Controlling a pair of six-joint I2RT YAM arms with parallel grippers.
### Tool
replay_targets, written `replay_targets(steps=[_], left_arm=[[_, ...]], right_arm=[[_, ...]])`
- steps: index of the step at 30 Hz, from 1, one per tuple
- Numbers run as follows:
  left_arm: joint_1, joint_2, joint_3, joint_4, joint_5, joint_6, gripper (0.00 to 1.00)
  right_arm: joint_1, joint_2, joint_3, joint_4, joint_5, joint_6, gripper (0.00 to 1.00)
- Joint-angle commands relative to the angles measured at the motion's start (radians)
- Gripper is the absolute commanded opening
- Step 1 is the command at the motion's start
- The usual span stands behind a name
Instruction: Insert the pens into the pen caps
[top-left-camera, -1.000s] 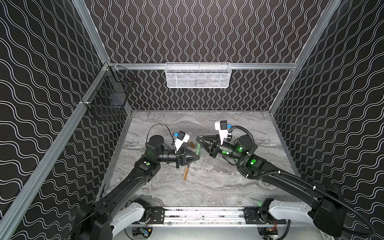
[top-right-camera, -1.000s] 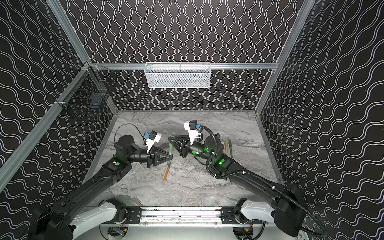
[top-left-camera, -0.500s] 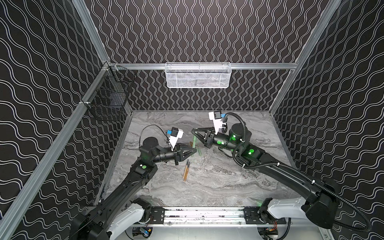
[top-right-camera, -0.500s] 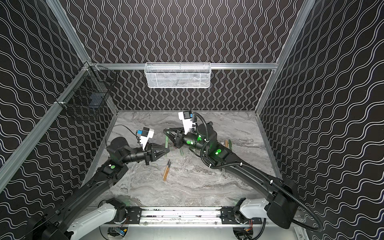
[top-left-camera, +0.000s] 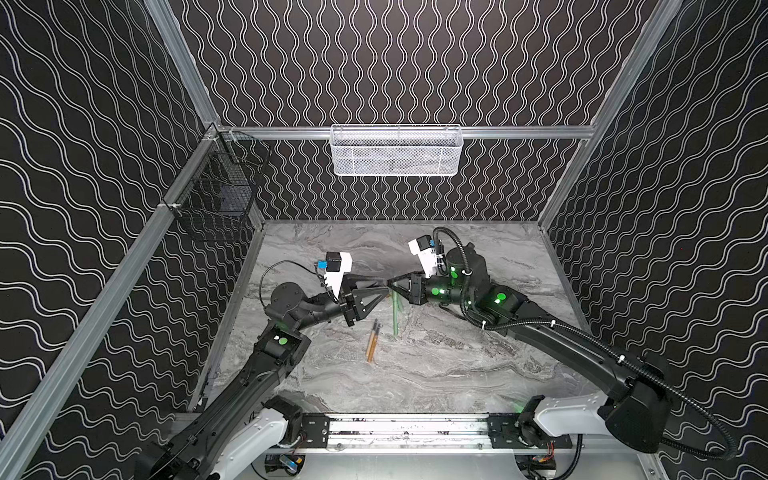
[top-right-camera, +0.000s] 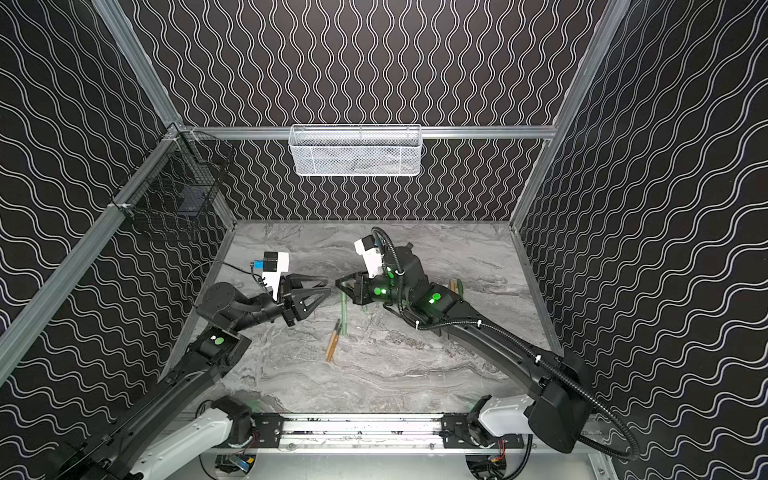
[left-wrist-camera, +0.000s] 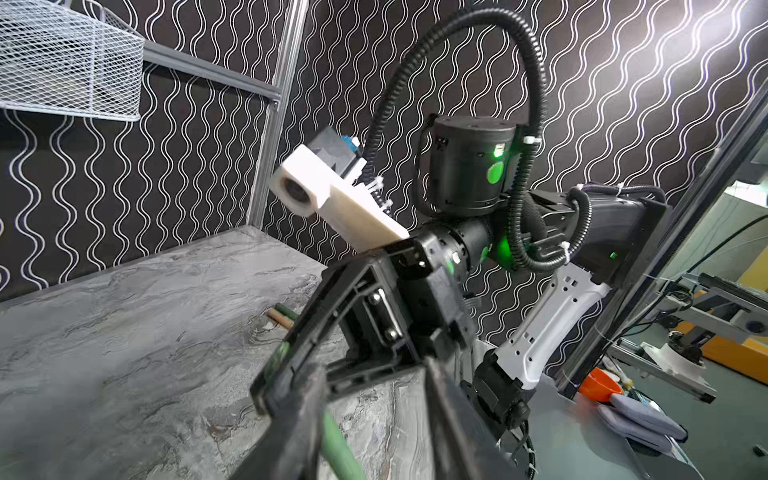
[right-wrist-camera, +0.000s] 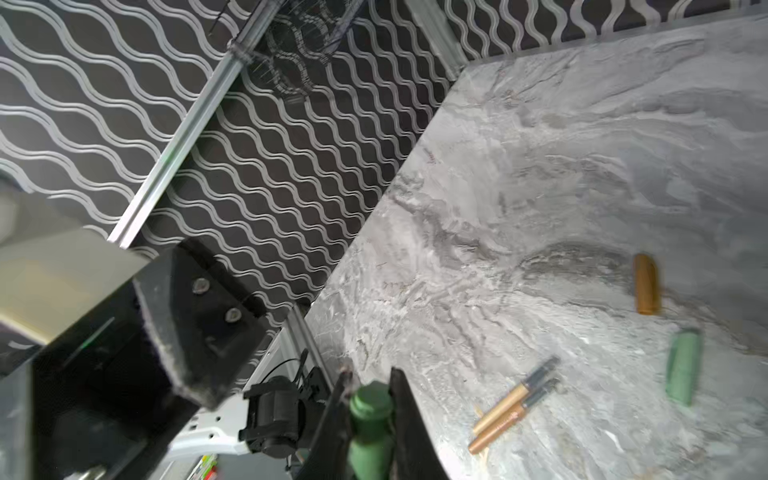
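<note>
Both top views: left gripper (top-left-camera: 384, 284) jaws spread, right gripper (top-left-camera: 395, 286) pinching slim green pen (top-left-camera: 395, 316), two tan-orange pens (top-left-camera: 372, 341) side by side on marble table (top-left-camera: 457, 365), 6 o'clock of grippers, right wrist: pen's rounded end between fingers (right-wrist-camera: 409, 424), stubby tan-orange cap (right-wrist-camera: 646, 284), pale green cap (right-wrist-camera: 683, 365).

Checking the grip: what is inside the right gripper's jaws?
A green pen, clamped in the right gripper, rounded end poking out. The stretch between the jaws is covered.
</note>
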Motion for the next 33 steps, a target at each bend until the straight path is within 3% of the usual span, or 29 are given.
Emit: replay_targets(steps=[1,3,6,11,14,23,28,33], left_arm=[[0.0,-0.015,0.004,0.008,-0.008,0.01,0.59],[0.0,-0.033,0.009,-0.049,-0.015,0.024,0.69],[0.0,-0.055,0.039,-0.184,-0.014,0.057,0.98],[-0.001,-0.098,0.118,-0.52,-0.044,0.174,0.99],[0.001,-0.145,0.129,-0.632,-0.09,0.225,0.99],[0.001,-0.169,0.134,-0.699,-0.13,0.25,0.99],[0.0,-0.167,0.138,-0.703,-0.131,0.252,0.99],[0.001,-0.167,0.134,-0.709,-0.136,0.25,0.99]], right_arm=[[-0.038,0.0,-0.007,-0.041,0.019,0.001,0.0],[-0.086,0.008,-0.019,-0.075,0.026,-0.027,0.0],[-0.191,0.035,-0.033,-0.169,0.049,-0.097,0.0],[-0.364,0.133,-0.038,-0.305,0.176,-0.262,0.0],[-0.44,0.252,0.015,-0.39,0.266,-0.35,0.0],[-0.514,0.509,0.199,-0.543,0.507,-0.461,0.0],[-0.563,0.652,0.295,-0.614,0.543,-0.473,0.0],[-0.594,0.696,0.32,-0.614,0.57,-0.48,0.0]])
